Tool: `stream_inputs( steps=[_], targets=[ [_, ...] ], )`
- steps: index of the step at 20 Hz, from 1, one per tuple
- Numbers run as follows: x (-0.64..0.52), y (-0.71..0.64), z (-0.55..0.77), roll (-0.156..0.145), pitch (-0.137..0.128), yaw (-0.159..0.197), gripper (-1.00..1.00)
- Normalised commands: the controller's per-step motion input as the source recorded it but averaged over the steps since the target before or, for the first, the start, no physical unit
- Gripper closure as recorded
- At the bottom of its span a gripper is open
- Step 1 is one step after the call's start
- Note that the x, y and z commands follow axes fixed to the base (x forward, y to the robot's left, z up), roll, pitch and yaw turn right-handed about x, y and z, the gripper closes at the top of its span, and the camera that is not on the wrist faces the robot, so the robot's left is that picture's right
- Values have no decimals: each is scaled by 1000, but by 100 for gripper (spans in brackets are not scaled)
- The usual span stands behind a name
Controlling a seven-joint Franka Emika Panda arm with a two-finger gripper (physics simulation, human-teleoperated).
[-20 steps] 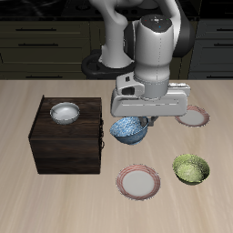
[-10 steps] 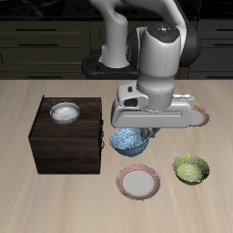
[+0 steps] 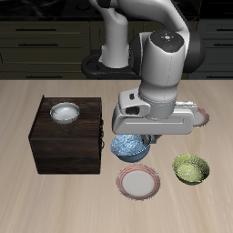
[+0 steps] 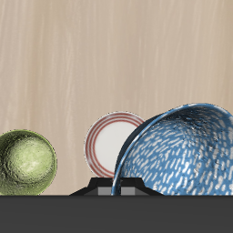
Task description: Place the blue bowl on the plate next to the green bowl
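Note:
The blue bowl [image 3: 131, 147], glossy blue with white speckles, hangs from my gripper [image 3: 144, 138] above the table, just behind the plate [image 3: 139, 181]. The gripper is shut on the bowl's rim. The plate has a white centre and a pinkish-red rim and lies near the table's front edge. The green bowl [image 3: 191, 168] sits beside that plate. In the wrist view the blue bowl [image 4: 182, 153] fills much of the frame, partly covering the plate [image 4: 111, 141], with the green bowl [image 4: 25, 162] beside it.
A dark wooden cabinet [image 3: 65, 141] stands beside the plate, with a plain white bowl [image 3: 65, 113] on top. A second alike plate [image 3: 194, 116] lies farther back, partly hidden by my arm. My arm's dark round base mount [image 3: 96, 65] sits at the table's back.
My gripper has carried the blue bowl toward the table's front edge and lower, closer to the plate beside the green bowl.

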Motion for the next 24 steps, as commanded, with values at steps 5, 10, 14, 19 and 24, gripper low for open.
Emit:
stream_inputs(
  steps=[5,10,14,19,24],
  targets=[
    [27,10,-209,-13,15,9,100],
    [60,58,-379,-4,26,31,100],
    [41,72,-476,-8,39,16,100],
    [-13,34,-337,8,52,-12,100],
    [-28,17,-379,-2,62,-7,100]
  ],
)
